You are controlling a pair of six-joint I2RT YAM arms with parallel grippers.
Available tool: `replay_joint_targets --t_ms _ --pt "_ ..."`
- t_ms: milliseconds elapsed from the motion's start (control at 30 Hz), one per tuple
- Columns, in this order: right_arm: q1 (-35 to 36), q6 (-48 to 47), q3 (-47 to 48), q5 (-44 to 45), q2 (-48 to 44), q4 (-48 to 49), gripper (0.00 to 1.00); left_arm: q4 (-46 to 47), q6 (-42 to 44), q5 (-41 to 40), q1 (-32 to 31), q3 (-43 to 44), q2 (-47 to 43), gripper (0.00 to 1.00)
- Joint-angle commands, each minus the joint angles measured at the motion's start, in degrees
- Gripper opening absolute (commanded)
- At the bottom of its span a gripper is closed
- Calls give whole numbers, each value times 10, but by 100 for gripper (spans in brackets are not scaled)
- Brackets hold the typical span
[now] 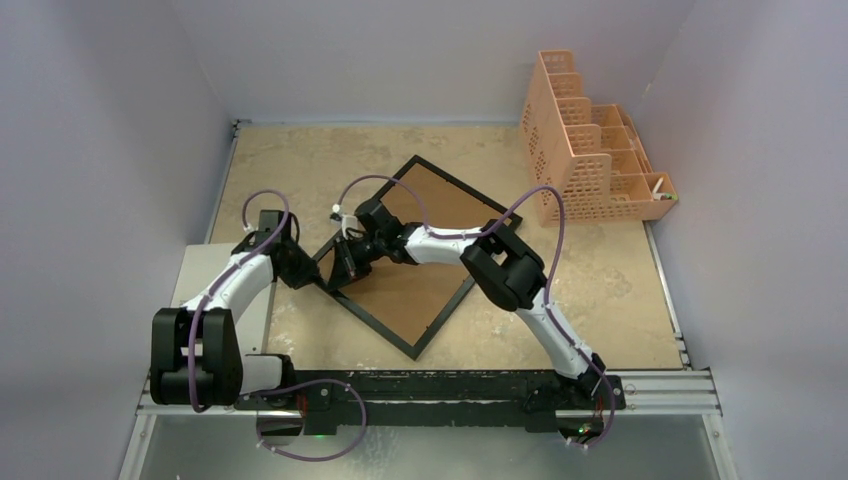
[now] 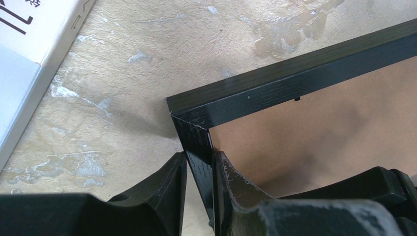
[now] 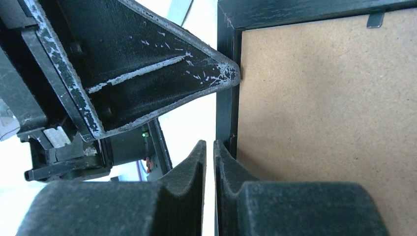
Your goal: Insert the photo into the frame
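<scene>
Left wrist view: grasping the frame with the left gripper, black rail nipped between both fingers just short of the corner, brown back facing up beyond the inner finger. Right wrist view: right gripper closed to a thin slit, just beside that same rail.

Nothing in these views is showing clearly enough to be read as a word, a brand or a number. In the left wrist view, a white box is lying at the upper left corner, and black printed strokes are showing on its top face. They are looking like parts of characters, but the picture edge is cutting them off. Faint grey marks are running along its side, too pale to read.
</scene>
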Motion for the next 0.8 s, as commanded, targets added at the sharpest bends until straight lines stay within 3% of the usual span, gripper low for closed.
replay_joint_targets --t_ms 0,767 --pt "0 -1 22 26 14 -17 13 -20 5 2 -4 -28 16 20" --pt "-24 -54 56 95 61 -162 15 -24 7 7 -3 -17 0 17"
